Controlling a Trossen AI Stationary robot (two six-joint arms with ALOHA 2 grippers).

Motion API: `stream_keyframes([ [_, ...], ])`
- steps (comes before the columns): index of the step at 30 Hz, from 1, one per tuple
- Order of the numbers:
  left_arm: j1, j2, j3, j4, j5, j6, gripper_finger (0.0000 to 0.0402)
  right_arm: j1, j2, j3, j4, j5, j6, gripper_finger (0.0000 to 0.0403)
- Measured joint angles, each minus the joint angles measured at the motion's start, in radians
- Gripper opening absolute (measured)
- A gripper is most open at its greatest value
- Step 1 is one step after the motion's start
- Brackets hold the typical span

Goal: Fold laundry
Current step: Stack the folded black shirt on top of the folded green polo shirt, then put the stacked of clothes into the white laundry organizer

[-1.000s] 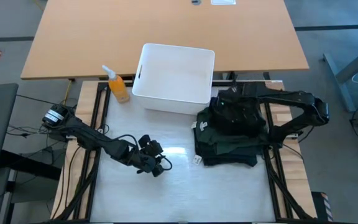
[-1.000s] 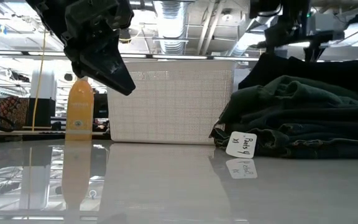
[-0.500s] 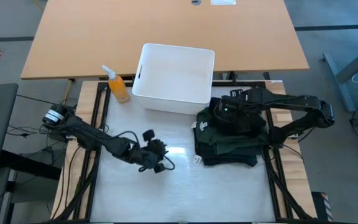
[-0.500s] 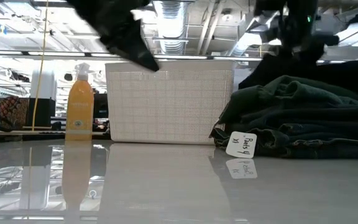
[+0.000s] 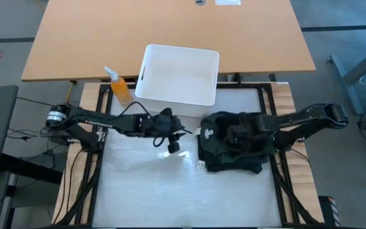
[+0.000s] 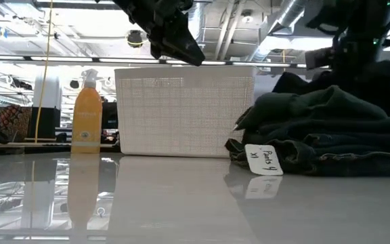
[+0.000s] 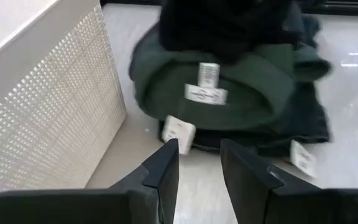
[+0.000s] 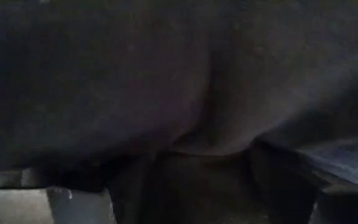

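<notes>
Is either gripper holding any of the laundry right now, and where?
Left gripper holds nothing; its fingers are apart, short of the laundry. Right gripper is down on the pile; a grip cannot be told.

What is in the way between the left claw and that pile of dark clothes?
Nothing visible. The left gripper hangs open above bare table, and its wrist view looks straight at the clothes pile. The white bin sits off to one side. The right gripper is already down on the pile.

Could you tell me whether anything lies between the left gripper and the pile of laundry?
No: the high view shows only bare white table between the left gripper and the laundry; the left wrist view agrees.
</notes>
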Motion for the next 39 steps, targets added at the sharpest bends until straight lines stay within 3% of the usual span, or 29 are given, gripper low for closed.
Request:
stream_keyframes([
  [6, -0.006, 0.0, 0.0, -0.005, -0.006, -0.02, 0.0109, 0.107, 0.076, -0.007, 0.147, -0.064, 0.141, 0.029],
  [12, -0.062, -0.016, -0.001, -0.102, 0.046, -0.056, 0.0109, 0.213, 0.194, -0.001, 0.467, -0.097, 0.295, 0.029],
  [18, -0.139, -0.104, -0.001, -0.179, 0.029, -0.12, 0.0109, 0.269, 0.37, 0.136, 0.711, -0.108, 0.329, 0.029],
  [21, -0.19, -0.144, -0.001, -0.19, -0.01, -0.146, 0.0109, 0.289, 0.455, 0.297, 0.639, -0.108, 0.294, 0.029],
  [25, -0.28, -0.169, 0.0, -0.158, -0.021, -0.158, 0.0109, 0.31, 0.527, 0.554, 0.406, -0.108, 0.249, 0.029],
  [31, -0.429, -0.092, 0.0, -0.029, -0.041, -0.144, 0.0109, 0.35, 0.537, 0.866, 0.138, -0.072, 0.185, 0.029],
  [35, -0.476, -0.014, 0.0, 0.053, -0.107, -0.103, 0.0109, 0.41, 0.477, 0.919, 0.057, -0.026, 0.226, 0.029],
  [39, -0.471, 0.061, 0.0, 0.057, -0.142, -0.102, 0.0109, 0.531, 0.424, 0.83, 0.062, 0.137, 0.333, 0.029],
])
